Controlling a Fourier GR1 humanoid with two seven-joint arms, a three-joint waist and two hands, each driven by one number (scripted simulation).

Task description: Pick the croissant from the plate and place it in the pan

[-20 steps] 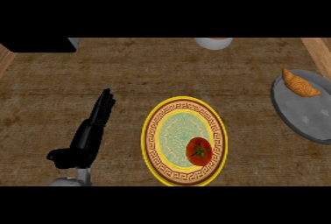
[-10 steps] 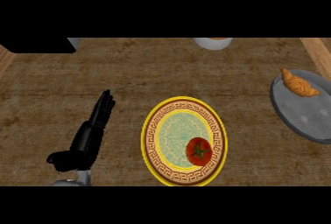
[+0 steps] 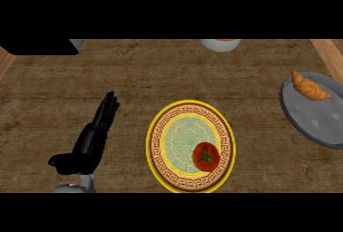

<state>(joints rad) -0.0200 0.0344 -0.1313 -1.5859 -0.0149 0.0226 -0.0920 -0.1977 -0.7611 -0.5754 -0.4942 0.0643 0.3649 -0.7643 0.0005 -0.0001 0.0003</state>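
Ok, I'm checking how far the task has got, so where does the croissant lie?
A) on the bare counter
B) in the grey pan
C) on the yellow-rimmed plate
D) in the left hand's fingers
B: the croissant lies inside the grey pan at the view's right edge, while the plate holds only a tomato.

Red tomato, white vessel, brown counter
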